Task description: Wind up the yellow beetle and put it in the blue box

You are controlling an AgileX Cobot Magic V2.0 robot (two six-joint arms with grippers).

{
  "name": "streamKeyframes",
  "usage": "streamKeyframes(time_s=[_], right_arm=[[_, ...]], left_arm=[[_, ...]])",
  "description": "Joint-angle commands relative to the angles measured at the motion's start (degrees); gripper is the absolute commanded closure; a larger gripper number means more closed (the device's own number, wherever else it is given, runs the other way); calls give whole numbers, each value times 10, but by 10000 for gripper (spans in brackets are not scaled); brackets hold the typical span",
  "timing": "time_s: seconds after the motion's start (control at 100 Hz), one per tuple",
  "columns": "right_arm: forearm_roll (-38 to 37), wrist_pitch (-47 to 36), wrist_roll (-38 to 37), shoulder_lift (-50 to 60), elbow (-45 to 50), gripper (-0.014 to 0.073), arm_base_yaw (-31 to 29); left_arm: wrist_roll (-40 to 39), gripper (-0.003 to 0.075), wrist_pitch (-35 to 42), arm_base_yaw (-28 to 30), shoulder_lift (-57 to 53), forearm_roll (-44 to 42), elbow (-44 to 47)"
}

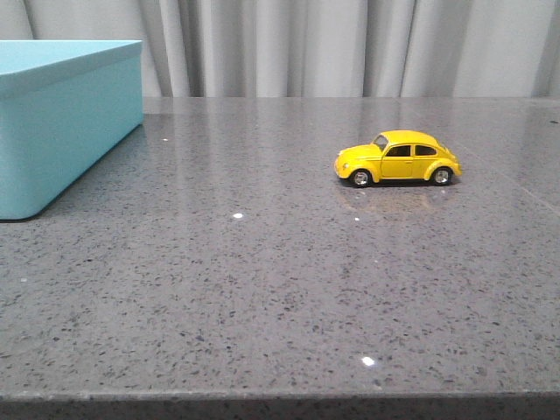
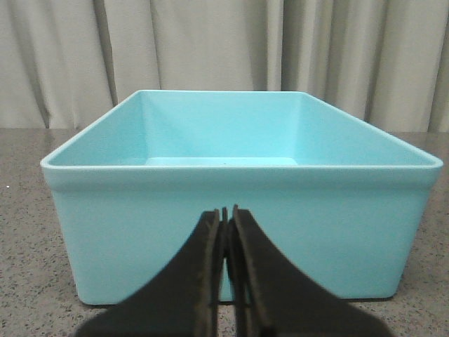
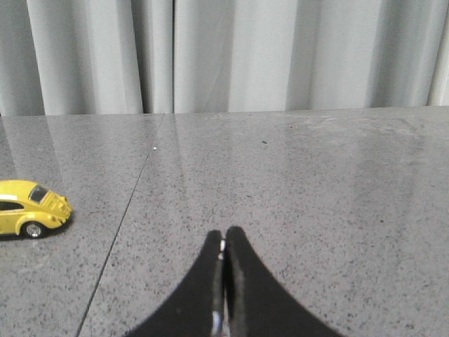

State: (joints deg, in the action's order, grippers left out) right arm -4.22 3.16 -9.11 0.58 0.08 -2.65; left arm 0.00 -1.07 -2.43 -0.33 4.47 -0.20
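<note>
The yellow beetle (image 1: 398, 158) stands on its wheels on the grey table, right of the middle, its nose to the left. Its rear end also shows in the right wrist view (image 3: 31, 208), off to one side of my right gripper (image 3: 224, 234), which is shut and empty above bare table. The blue box (image 1: 61, 122) stands at the far left, open on top. In the left wrist view the blue box (image 2: 238, 225) fills the picture and looks empty inside. My left gripper (image 2: 225, 212) is shut and empty just in front of its near wall. Neither gripper shows in the front view.
The grey speckled table (image 1: 262, 289) runs to a front edge at the bottom of the front view. A pale curtain (image 1: 350, 44) hangs behind the table. A thin seam (image 3: 119, 232) crosses the tabletop between the car and my right gripper.
</note>
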Motion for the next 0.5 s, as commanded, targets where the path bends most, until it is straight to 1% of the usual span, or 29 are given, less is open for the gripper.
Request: streamKeyframes(time_s=[0.0,0.14,0.25,0.42,0.49], right_arm=[[-2,-14,1,1,-46,659,-2],[-2,45,1,-24,-94,652,0],[-2,63,1,-40,-127,652,0],[-1,134,1,-74,-183,652,0],[0,146,1,-93,-204,652,0]], left_arm=[[0,739,48,1,-10,1,-22],[0,739,16,1,27,-7,-70],[0,739,19,1,67,-24,-106],[0,739,20,1,140,-25,-162],[0,739,19,1,169,-25,-183]])
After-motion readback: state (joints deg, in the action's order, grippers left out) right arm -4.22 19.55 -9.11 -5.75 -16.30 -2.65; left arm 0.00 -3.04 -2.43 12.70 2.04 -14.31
